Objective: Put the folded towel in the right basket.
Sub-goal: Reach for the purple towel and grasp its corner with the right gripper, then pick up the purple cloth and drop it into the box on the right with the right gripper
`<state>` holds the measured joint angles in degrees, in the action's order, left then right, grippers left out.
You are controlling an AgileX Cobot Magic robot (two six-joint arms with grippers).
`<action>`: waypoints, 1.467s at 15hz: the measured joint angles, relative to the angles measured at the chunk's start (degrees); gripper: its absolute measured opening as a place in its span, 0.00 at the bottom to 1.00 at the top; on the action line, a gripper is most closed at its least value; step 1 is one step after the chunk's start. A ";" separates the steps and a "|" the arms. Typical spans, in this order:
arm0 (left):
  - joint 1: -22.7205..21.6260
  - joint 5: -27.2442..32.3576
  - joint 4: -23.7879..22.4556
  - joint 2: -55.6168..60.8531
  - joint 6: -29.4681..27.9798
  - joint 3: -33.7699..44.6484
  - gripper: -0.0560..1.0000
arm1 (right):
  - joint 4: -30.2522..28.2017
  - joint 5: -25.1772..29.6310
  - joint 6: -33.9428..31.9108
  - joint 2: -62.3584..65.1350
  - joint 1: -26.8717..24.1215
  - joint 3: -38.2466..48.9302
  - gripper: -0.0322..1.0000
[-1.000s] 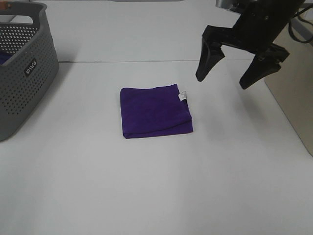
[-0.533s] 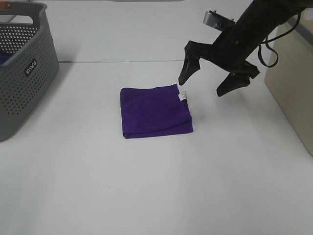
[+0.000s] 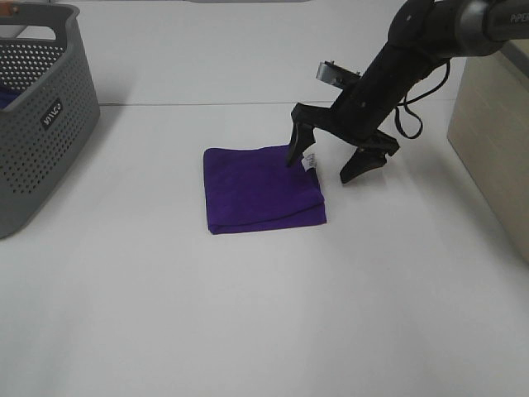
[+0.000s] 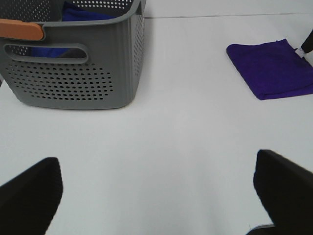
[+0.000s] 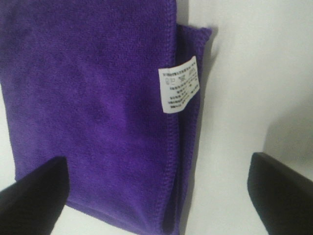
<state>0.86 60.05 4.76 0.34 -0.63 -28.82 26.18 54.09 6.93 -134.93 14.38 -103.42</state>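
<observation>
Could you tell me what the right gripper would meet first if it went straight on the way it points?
Most likely the folded towel, at its edge by the white label; the open right gripper straddles that edge, so one side would meet table.

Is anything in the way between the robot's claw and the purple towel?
No, nothing visible is in the way. The right gripper hangs open just over the folded towel, at its edge by the white label. One finger is over the cloth and the other is over the bare table beside it.
</observation>
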 joint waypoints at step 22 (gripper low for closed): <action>0.00 0.00 0.17 0.00 0.00 0.00 0.99 | 12.43 -8.19 -6.93 -9.80 9.00 -2.75 0.09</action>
<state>0.86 60.05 4.93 0.34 -0.63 -28.82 38.62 45.89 0.00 -144.73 23.38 -106.17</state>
